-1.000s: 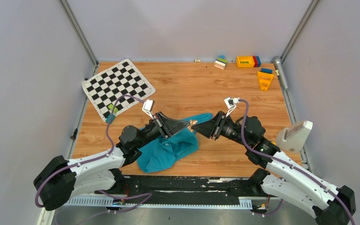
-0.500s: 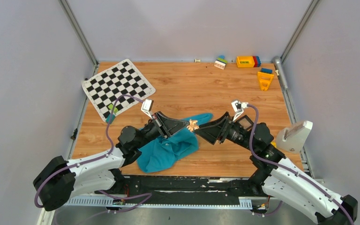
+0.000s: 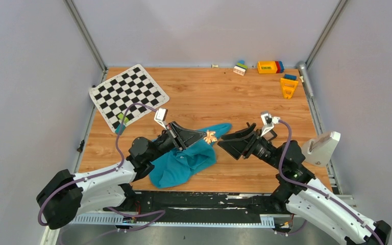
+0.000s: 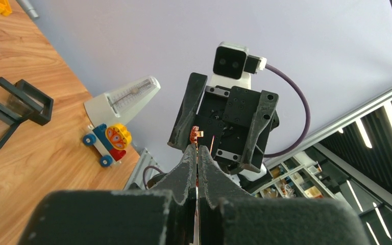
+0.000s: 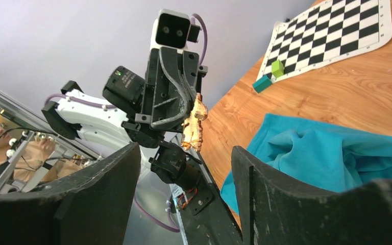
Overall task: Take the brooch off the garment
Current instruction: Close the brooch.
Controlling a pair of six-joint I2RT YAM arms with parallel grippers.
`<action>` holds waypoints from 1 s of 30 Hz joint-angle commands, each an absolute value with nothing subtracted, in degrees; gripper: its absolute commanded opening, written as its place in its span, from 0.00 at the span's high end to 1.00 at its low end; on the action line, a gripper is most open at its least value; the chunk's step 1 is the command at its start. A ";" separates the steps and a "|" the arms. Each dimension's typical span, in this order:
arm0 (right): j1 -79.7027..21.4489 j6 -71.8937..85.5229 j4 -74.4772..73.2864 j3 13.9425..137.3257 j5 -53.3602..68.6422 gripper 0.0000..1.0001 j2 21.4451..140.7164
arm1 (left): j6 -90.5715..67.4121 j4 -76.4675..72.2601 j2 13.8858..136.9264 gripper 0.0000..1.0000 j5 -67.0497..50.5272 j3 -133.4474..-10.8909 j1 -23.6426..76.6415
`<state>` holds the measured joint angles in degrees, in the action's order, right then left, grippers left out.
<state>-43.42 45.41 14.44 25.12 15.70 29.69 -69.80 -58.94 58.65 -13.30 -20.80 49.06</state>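
On the counter (image 3: 209,97), near its front edge: the garment (image 3: 184,161), partly under the left pincer (image 3: 204,135). Over the garment's right end, the brooch (image 3: 210,136), nipped at that pincer's tip. Just right of the brooch, facing it and apart from it, the right pincer (image 3: 220,141), jaws spread. Back left corner: the checkered mat (image 3: 128,94). Along the back edge, right of centre: toy blocks (image 3: 268,67).

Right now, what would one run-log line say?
left end effector: shut on brooch | right end effector: open, apart from brooch | garment: lies below, brooch clear of it
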 commanded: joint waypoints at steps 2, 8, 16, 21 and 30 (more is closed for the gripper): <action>-43.33 41.50 18.00 26.49 19.50 0.37 32.92 | -70.85 -61.31 59.79 1.00 -14.91 -23.04 49.46; -43.33 41.70 21.97 25.29 19.95 0.55 34.22 | -73.15 -66.67 61.84 1.00 -15.58 -22.49 49.83; -43.33 42.28 21.37 25.19 20.50 0.79 33.87 | -73.02 -66.95 62.23 1.00 -15.48 -22.37 49.81; -43.33 42.18 19.81 25.63 20.37 0.83 33.57 | -72.80 -66.95 62.34 1.00 -15.05 -22.24 49.92; -43.33 42.28 10.66 29.65 17.95 0.98 35.74 | -71.92 -66.22 63.19 0.75 -16.63 -22.54 49.92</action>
